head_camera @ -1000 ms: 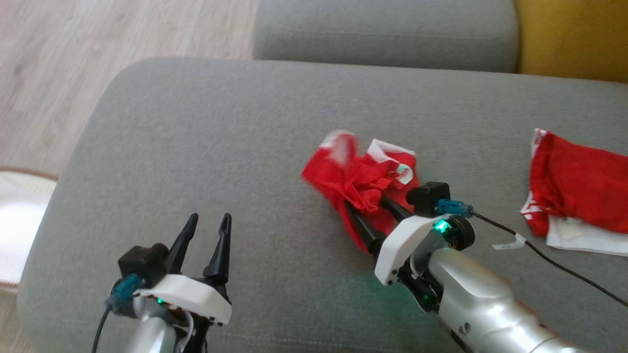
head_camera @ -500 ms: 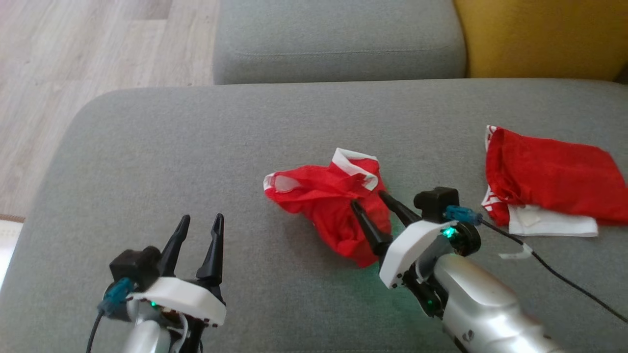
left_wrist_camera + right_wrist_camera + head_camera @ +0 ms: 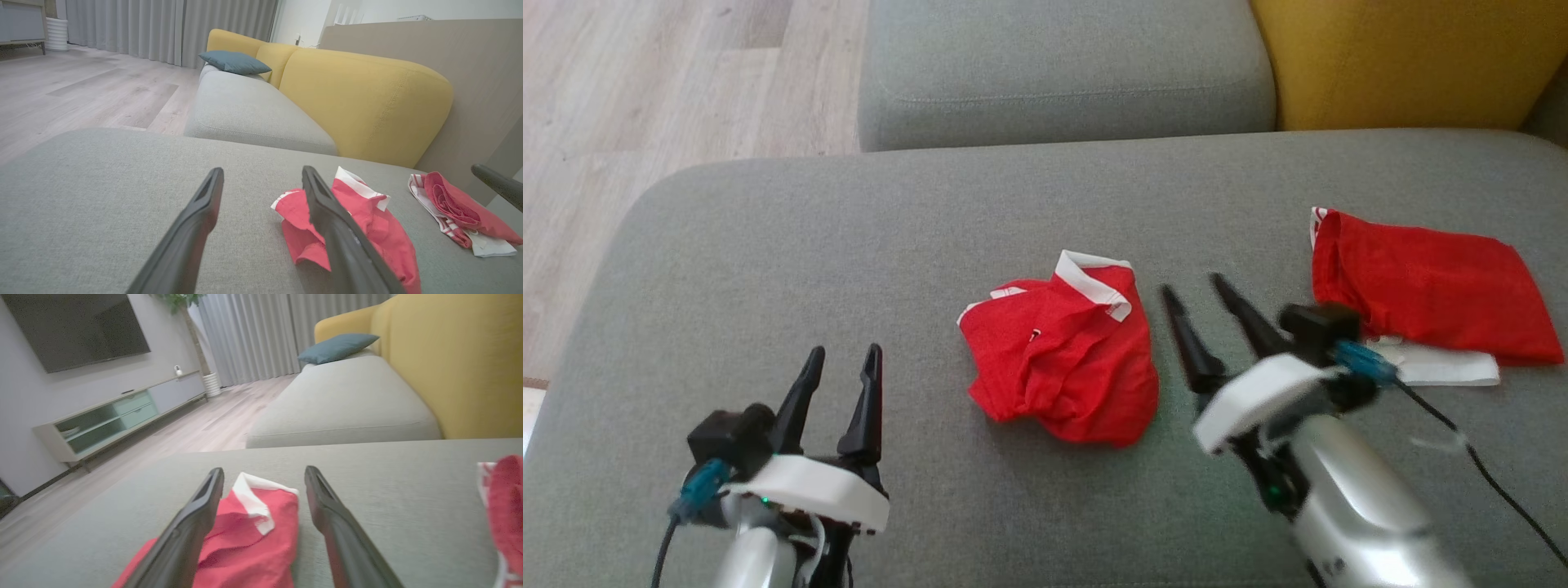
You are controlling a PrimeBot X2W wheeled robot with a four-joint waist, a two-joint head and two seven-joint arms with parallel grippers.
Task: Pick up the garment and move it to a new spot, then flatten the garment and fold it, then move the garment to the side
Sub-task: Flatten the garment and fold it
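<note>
My right hand (image 3: 1192,284) has its two fingers spread wide and holds nothing. A moment ago those fingers were stuck in the red garment (image 3: 1066,363). Now I have let go and pulled back. The hand sits just beside the garment, on its right, not touching it. The garment lies in a soft heap near the middle of the sofa seat (image 3: 768,245). My left hand (image 3: 845,349) is spread open and empty too, near the front edge on the left, well apart from the garment. I think the moving part is done. Flattening comes next, and both hands are free for it.

Some things are hard to see. The garment is all bunched up, so I cannot tell where its edges and corners are. Only a white band shows at its far side. My right hand looks blurry from the head. From my left wrist, one finger covers part of the garment. Another red cloth (image 3: 1429,286) lies toward the right end of the seat, cut off in my right wrist view.
</note>
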